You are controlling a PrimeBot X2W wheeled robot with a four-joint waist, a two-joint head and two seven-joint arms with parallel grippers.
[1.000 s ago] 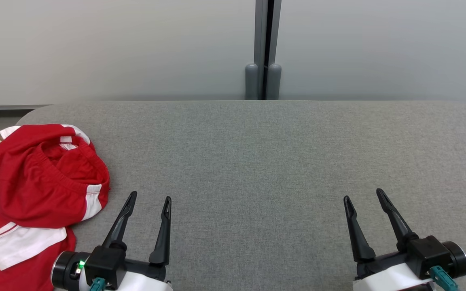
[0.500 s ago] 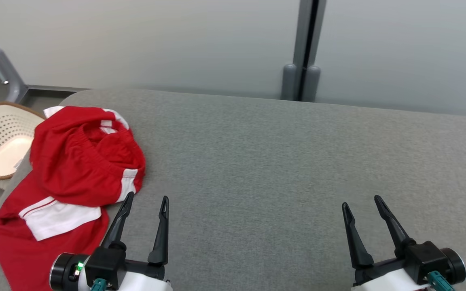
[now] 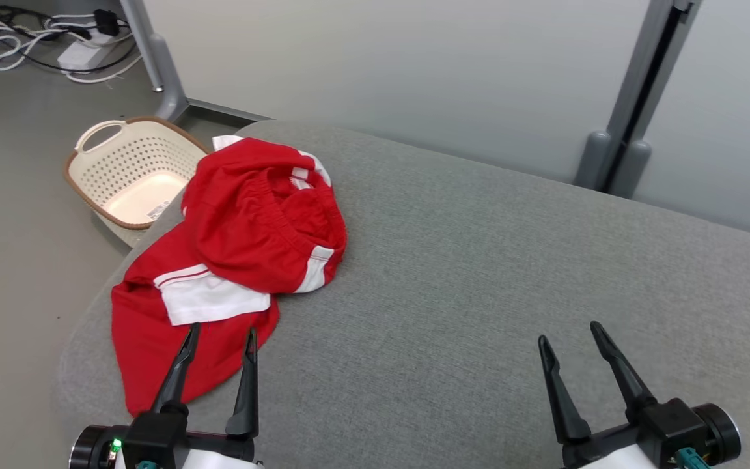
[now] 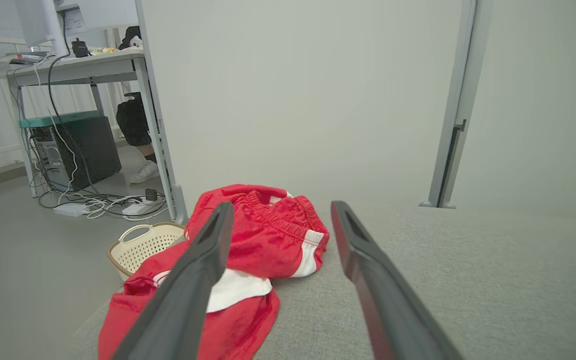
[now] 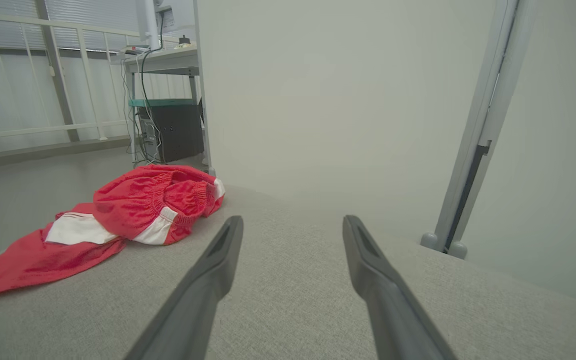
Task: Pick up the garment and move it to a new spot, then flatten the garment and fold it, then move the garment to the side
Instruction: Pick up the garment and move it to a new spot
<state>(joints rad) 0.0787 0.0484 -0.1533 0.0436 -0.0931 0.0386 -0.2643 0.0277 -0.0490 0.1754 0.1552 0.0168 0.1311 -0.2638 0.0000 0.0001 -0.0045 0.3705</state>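
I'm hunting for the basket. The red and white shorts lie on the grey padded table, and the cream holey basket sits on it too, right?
No. The red and white shorts lie on the grey padded table, but the cream holey basket stands on the floor beside it: head view.

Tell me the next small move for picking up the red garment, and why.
Probably ease the left gripper forward and down onto the near edge of the red garment. Its open fingers point at the cloth, holding nothing, and the garment lies crumpled at the grey surface's left end, far from the open right gripper.
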